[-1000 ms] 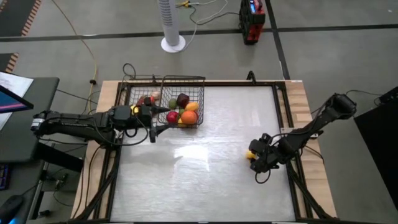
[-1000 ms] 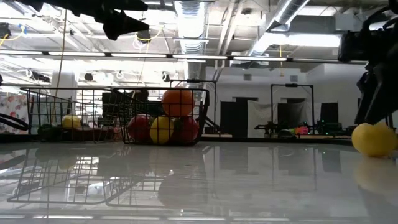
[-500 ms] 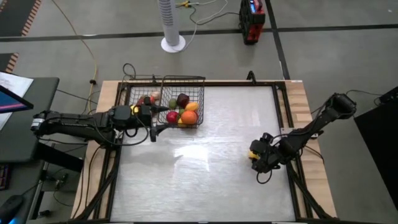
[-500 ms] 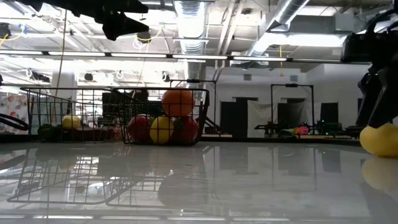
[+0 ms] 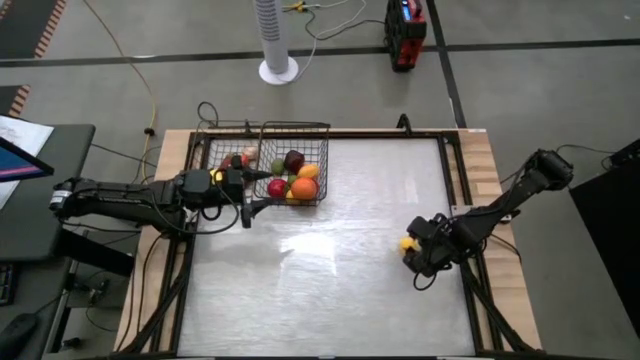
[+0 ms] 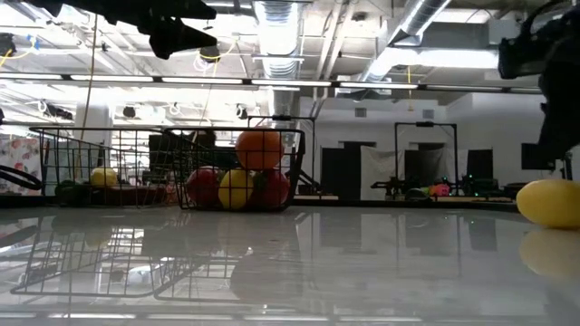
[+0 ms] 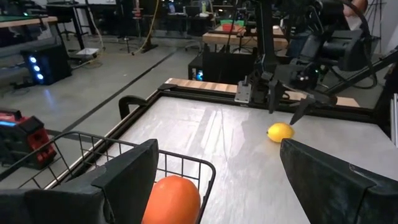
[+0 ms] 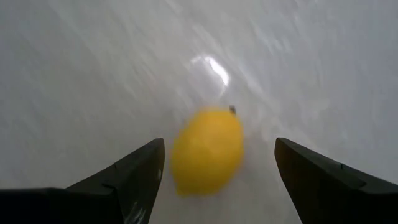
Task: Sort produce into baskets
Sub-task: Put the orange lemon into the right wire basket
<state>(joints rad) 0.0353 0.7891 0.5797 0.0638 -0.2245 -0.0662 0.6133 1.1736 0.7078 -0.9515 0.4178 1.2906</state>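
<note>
I have the right gripper (image 8: 214, 186) hanging over the one piece of produce not yet in a basket, a yellow lemon (image 5: 406, 243) lying on the bare table (image 5: 330, 290) toward its right side, well apart from the baskets. My jaws stand wide open and hold nothing. In the right wrist view the lemon (image 8: 206, 150) sits between my two fingers (image 8: 121, 180), a little nearer one of them, so it lies straight ahead of the jaws rather than off to a side. Its long axis, with the small stem nub at the far tip, runs roughly along my line of sight, across the line joining the fingers; I judge that closing would pinch it across its narrow waist, which is what I want.

From the left wrist view the fingers are above the lemon (image 7: 280, 132) and not touching it, so I judge I must come down before closing.

The left gripper (image 5: 246, 195) waits open and empty at the near edge of the deeper basket (image 5: 295, 128), which already holds red, orange and yellow round pieces; the shallower basket (image 5: 215, 150) adjoins it on the left. The right arm is plainly nearer the lemon, so this pick is mine on that side.
</note>
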